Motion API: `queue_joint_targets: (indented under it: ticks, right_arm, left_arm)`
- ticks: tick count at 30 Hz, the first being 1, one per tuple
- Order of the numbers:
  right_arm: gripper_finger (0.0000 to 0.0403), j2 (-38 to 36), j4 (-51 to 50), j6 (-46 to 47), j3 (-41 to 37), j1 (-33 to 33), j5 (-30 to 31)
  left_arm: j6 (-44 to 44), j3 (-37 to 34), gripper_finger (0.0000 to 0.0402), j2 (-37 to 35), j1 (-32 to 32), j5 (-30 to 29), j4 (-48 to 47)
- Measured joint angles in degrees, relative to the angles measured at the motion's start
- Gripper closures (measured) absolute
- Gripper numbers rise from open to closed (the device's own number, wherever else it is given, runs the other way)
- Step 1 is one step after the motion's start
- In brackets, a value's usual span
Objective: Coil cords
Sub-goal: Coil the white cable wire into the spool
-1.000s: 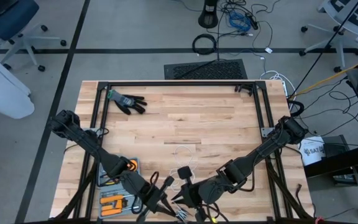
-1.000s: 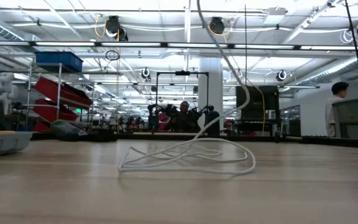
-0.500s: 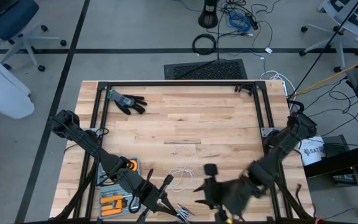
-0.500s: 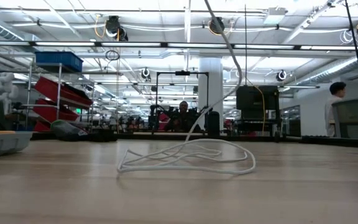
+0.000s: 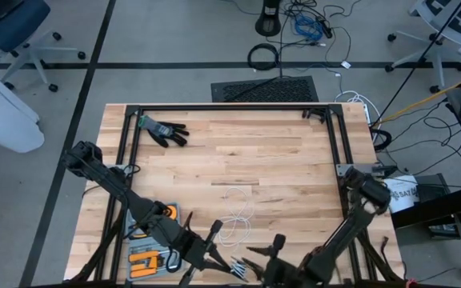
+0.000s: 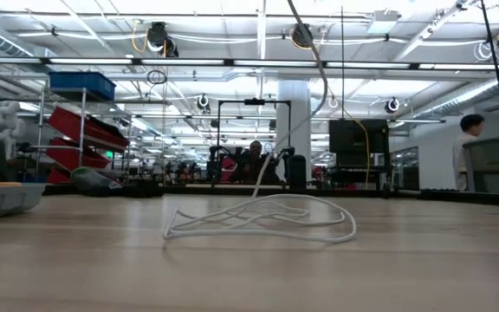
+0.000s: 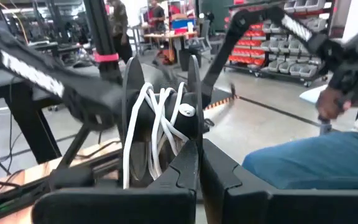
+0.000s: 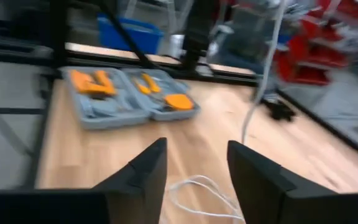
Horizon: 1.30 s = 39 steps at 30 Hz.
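grey floor (image 5: 174,48), red shelf bins (image 6: 81,130)

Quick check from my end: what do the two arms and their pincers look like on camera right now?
Both arms are dark, jointed tubes with black cabling along them. The left arm reaches over a grey case of orange tools. The left pincer has two thick matte-black fingers with angular bases. The right pincer has broad, flat black fingers, squared at the tips.

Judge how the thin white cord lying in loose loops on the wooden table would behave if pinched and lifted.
The thin white cord is probably floppy: it lies in slack, uneven loops on the wooden table. It looks light, since a strand rises freely off the pile. Lifted at one point, the rest would likely dangle and drag rather than hold shape.
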Motion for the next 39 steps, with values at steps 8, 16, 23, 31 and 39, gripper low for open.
queue_joint_targets:
  ticks: [8, 16, 23, 31, 39]
  right_arm:
    - [0.0195, 7.42, -1.28, 10.99, -0.02, -3.41, 10.75]
    - [0.0234, 8.67, 0.05, 10.99, 0.00, -5.25, 9.68]
    - [0.0306, 8.67, 0.01, 10.93, 0.00, -5.95, 10.62]
    - [0.0357, 8.67, 0.39, 10.95, 0.00, -7.24, 8.87]
    - [0.0400, 8.69, 3.37, 10.95, 0.01, -6.40, 8.01]
  left_arm:
    - [0.10, 0.00, 0.0395, -0.01, -0.02, -0.20, 0.01]
    - [1.03, 0.00, 0.0395, -0.01, -0.02, -0.22, -0.12]
    - [1.03, 0.00, 0.0395, -0.03, -0.02, -0.22, -0.12]
    - [1.03, 0.00, 0.0395, -0.03, -0.07, -0.22, -0.09]
    - [1.46, 0.00, 0.0395, -0.22, -0.07, -0.23, 0.34]
